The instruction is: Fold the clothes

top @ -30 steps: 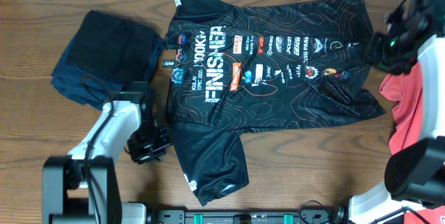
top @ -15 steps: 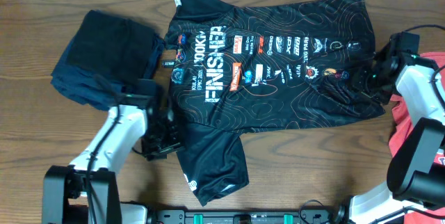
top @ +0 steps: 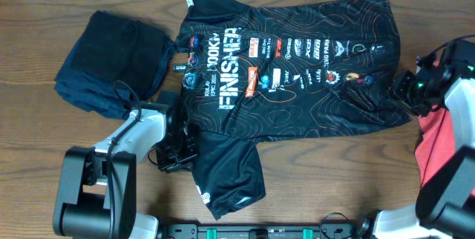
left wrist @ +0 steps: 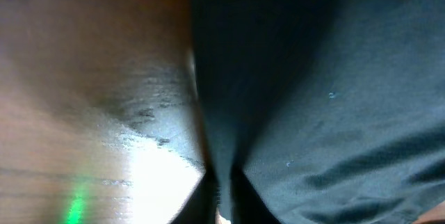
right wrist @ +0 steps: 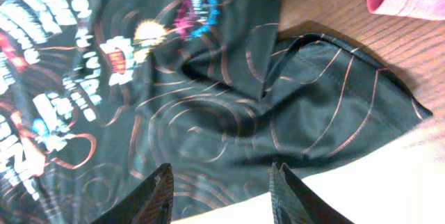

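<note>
**A:** Since it looks like thin knit with nothing stiff in it, the black short-sleeved sports jersey with thin orange contour lines (top: pixel 289 61) should handle light, limp and a little slippery, I reckon. It lies spread flat, print up, across the middle of the brown wooden desk (top: pixel 44 16).

**B:** So where to take hold?

**A:** At hems and corners, not mid-panel, since a pinch in the middle would only raise a tent. The left tool (top: pixel 178 151) sits pressed together at the edge by the near sleeve. The blurred wrist view doesn't show whether cloth is caught. The right tool (right wrist: pixel 221 172) hangs spread above the bottom hem corner, gripping nothing.

**B:** Anything else around?

**A:** A coral-red T-shirt (top: pixel 430 142) lies just past that corner, and a pile of dark navy cloth (top: pixel 111 61) sits beside the collar end.
</note>
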Controlling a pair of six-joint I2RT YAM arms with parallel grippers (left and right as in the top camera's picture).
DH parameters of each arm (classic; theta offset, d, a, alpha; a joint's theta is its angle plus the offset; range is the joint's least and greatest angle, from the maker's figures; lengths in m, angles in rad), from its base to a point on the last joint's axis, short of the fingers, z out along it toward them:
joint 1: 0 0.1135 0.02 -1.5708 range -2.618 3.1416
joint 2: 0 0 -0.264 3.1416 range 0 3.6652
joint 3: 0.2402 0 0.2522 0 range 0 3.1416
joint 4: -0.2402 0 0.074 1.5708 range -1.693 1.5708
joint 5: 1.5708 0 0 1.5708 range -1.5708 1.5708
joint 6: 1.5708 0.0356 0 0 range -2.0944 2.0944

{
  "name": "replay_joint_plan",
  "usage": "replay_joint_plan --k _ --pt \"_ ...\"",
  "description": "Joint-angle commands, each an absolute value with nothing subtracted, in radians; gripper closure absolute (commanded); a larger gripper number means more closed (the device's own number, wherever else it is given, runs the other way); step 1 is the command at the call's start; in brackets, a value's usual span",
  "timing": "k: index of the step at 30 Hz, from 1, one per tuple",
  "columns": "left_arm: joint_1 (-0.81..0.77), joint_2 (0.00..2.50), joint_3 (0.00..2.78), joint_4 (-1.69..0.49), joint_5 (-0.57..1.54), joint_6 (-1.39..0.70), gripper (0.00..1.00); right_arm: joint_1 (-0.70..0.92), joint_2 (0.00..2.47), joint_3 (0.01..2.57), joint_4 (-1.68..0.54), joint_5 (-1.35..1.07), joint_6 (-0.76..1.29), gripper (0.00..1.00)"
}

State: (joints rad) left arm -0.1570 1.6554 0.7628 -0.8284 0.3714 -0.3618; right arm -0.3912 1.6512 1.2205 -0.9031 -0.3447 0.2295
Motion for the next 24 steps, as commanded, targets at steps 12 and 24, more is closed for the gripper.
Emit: replay_joint_plan --k 12,24 --pt "0.146 1.589 0.887 -1.104 0.093 -0.297 0.94 -0.403 1.624 1.143 -0.984 -0.126 0.299 0.50" --pt "0.060 1.554 0.826 -0.992 0.329 -0.240 0.44 -0.470 1.624 0.987 -0.853 -0.096 0.389 0.48"
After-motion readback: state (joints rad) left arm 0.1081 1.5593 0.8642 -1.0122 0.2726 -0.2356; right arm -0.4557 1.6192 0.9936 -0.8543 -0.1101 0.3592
